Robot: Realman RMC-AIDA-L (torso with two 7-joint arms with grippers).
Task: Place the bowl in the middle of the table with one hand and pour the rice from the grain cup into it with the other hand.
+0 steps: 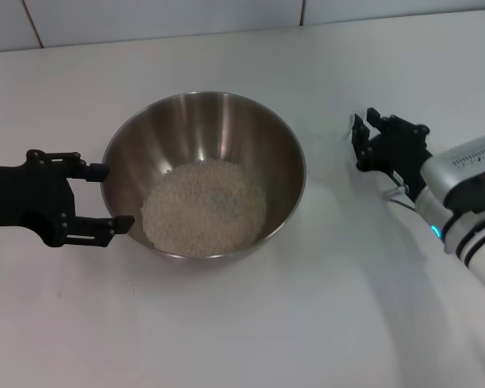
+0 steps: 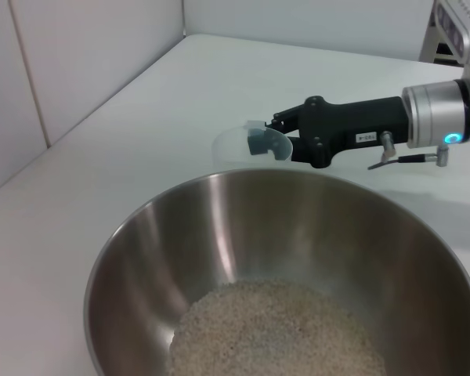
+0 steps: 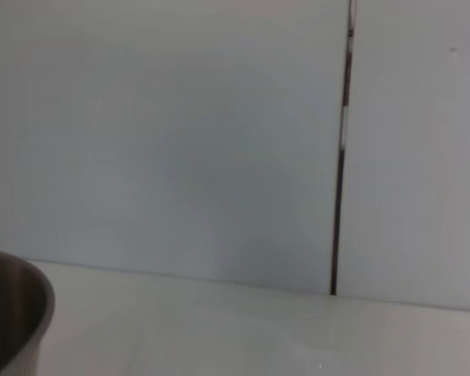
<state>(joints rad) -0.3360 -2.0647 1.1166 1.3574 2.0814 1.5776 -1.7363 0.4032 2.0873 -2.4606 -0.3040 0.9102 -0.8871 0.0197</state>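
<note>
The steel bowl (image 1: pixel 202 129) stands in the middle of the white table (image 1: pixel 250 323) with a heap of rice (image 1: pixel 204 206) in it. My left gripper (image 1: pixel 113 196) is open, its fingertips at the bowl's left rim, apart from each other. My right gripper (image 1: pixel 365 133) is to the right of the bowl, low over the table, just opening to let go of the clear grain cup (image 2: pixel 247 145), which looks empty and upright. In the head view the cup (image 1: pixel 356 123) is only a faint glint. The left wrist view shows the bowl (image 2: pixel 313 227) and rice (image 2: pixel 274 329) up close. The bowl's edge (image 3: pixel 16 313) shows in the right wrist view.
A white tiled wall (image 1: pixel 145 20) runs along the table's far edge, with a dark seam (image 3: pixel 341 157) in the right wrist view. Bare tabletop lies in front of the bowl and between the bowl and the right arm (image 1: pixel 469 186).
</note>
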